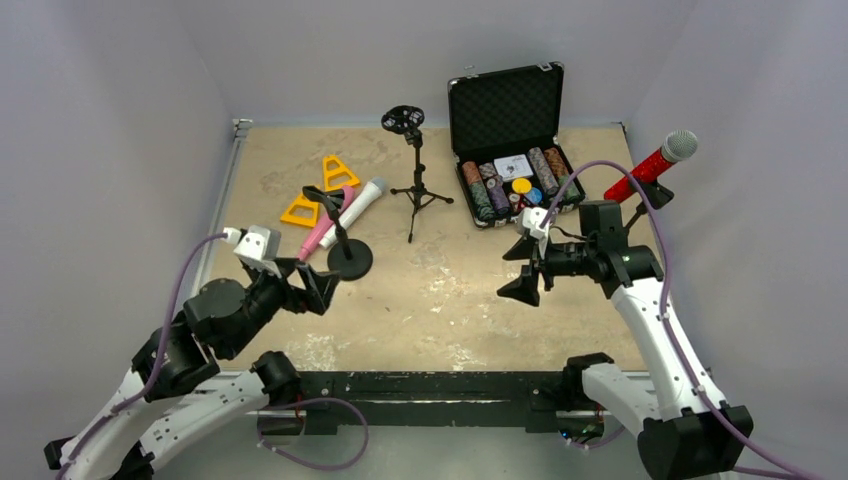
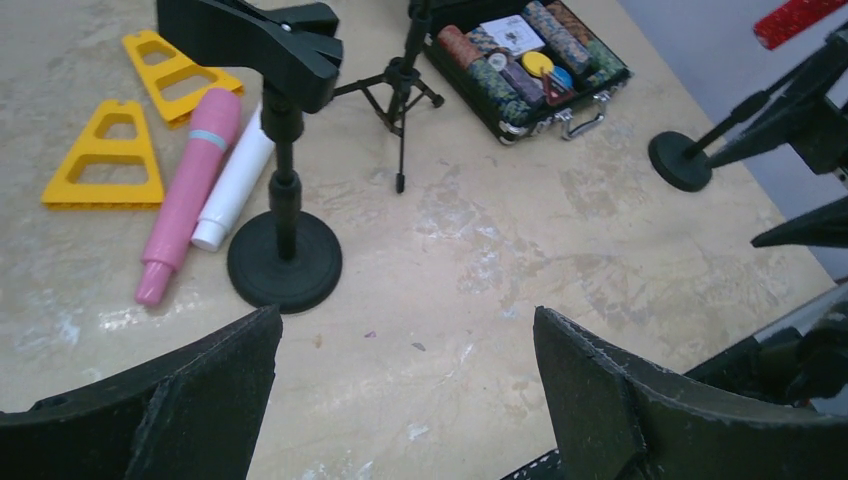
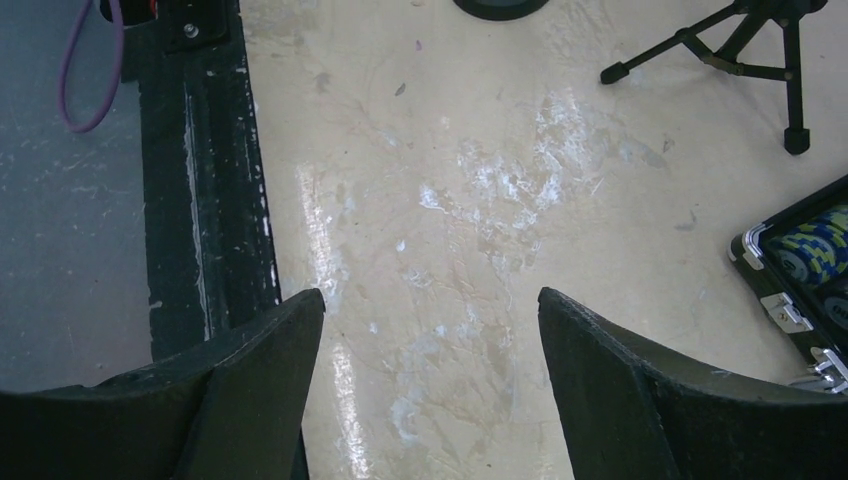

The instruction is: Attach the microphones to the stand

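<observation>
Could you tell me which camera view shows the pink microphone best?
Left wrist view: the pink microphone lies unobstructed, full length. Top external shows it small, crossed by a stand. Right wrist misses it.

left gripper (image 2: 405,325): fingers spread wide, nothing between, over table (image 2: 500,270)
round-base stand (image 2: 285,262): upright just beyond fingers, clip at top empty
pink microphone (image 2: 185,195): flat on table, left of stand base
white microphone (image 2: 238,175): flat, touching pink one, between it and stand post
yellow triangular pieces (image 2: 105,160): two, flat, far left, beside pink head
tripod stand (image 2: 400,85): upright behind, legs spread
case (image 2: 540,112): open, chips in rows, far centre
second round-base stand (image 2: 683,160): right side, well apart from first
red microphone (image 2: 795,15): glittery sliver, top right corner, rest out of frame
</observation>
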Controlling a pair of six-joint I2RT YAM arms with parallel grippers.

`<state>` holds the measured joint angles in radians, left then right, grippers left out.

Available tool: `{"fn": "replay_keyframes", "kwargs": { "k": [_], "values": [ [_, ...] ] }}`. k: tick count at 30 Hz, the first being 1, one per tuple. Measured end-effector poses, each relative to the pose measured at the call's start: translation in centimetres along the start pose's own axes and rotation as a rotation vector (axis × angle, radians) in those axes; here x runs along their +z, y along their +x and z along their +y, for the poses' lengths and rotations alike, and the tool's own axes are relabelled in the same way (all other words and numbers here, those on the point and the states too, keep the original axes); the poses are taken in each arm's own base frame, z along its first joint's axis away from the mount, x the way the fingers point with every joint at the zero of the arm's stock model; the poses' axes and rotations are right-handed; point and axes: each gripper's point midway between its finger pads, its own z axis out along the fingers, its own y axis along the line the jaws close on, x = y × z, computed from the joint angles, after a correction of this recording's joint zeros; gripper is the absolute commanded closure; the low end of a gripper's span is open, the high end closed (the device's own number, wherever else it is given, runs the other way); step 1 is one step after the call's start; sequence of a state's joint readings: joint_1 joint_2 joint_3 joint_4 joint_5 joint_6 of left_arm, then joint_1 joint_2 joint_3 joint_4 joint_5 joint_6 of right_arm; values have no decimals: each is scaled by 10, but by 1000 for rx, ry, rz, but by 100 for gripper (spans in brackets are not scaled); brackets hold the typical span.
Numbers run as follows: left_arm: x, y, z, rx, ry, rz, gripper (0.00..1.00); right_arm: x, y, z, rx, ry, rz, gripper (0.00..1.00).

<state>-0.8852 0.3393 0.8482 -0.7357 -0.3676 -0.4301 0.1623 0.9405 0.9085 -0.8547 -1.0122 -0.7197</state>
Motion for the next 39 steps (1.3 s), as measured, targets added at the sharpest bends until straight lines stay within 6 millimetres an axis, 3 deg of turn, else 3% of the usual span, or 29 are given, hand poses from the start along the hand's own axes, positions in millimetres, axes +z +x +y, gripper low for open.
{"fn": "replay_keyframes", "kwargs": {
  "k": [4, 10, 16, 23, 29, 34, 39],
  "values": [
    [4, -25, 9, 13, -142, 51, 1, 1, -4, -4, -6, 13, -16, 16],
    [25, -74, 21, 0, -313, 79, 1, 3, 1, -1, -13, 12, -26, 16],
    [49, -92, 22, -8, -341, 127, 1, 3, 2, 2, -15, 1, -34, 16],
    [77, -81, 28, -103, -393, 121, 1, 3, 2, 1, -22, 0, -35, 16],
    [91, -78, 53, -317, -655, 99, 0, 4, 5, 2, -16, -2, -31, 16],
    [111, -86, 63, -426, -857, 109, 1, 5, 5, 1, -15, -2, -30, 16],
    [129, -75, 72, -490, -1011, 148, 12, 4, 5, 0, -15, 2, -31, 16]
  ]
}}
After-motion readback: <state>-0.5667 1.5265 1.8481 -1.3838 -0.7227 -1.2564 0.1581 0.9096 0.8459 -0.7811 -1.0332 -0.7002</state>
